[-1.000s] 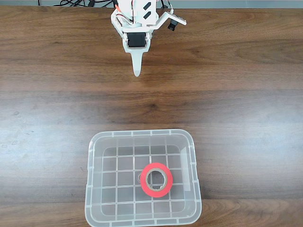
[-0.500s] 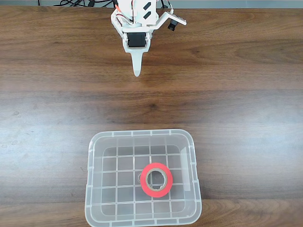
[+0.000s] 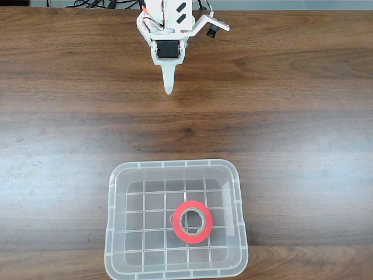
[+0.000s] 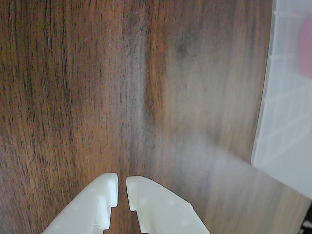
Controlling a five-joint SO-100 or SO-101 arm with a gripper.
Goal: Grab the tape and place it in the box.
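Tape [image 3: 192,221] flat inside box [image 3: 116,233]

Desk or hobby workbench setting, indoors. Evidence: a dark wood-grain tabletop [image 3: 303,116] fills the scene; a bundle of black cables [image 3: 93,3] lies at the far edge, against a pale grey surface [image 3: 291,4] behind.

surface: dark wood-grain table [image 3: 303,116] | far edge: black cables [image 3: 87,3] | light: even, soft
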